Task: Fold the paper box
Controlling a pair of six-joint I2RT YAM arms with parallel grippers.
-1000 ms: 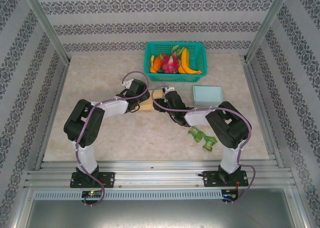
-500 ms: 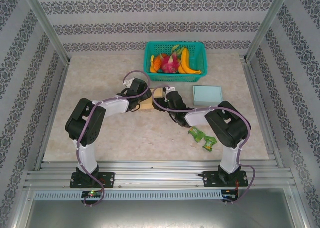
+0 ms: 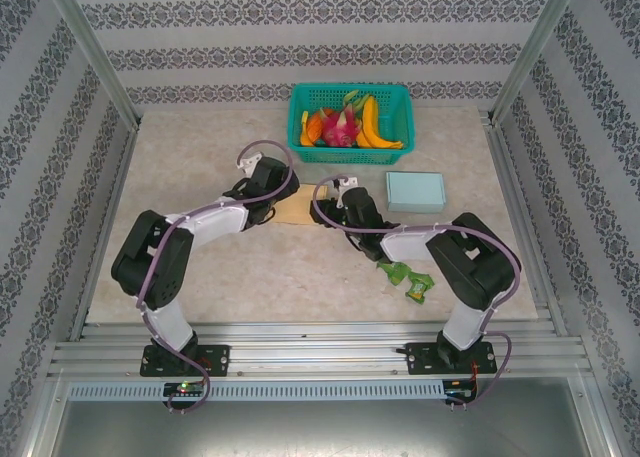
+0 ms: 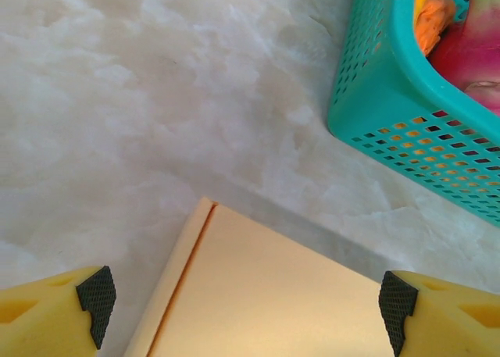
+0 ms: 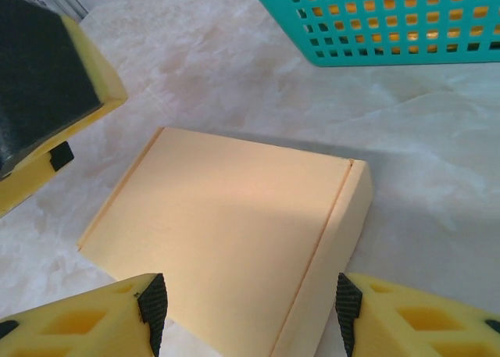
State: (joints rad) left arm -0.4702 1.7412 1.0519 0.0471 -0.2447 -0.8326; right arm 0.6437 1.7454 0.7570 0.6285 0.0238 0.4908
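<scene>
The tan paper box lies closed and flat on the marble table, between my two grippers. Its lid fills the middle of the right wrist view, with a side flap folded down at the right. A corner of the box also shows in the left wrist view. My left gripper hovers just left of the box, open, fingertips wide apart with nothing between them. Just right of the box, my right gripper is open above it, not touching.
A teal basket of fruit stands at the back, close behind the box. A light blue box lies to the right. A green wrapper lies near the front right.
Both grippers have risen a little above the box. The box lies flat between them.
</scene>
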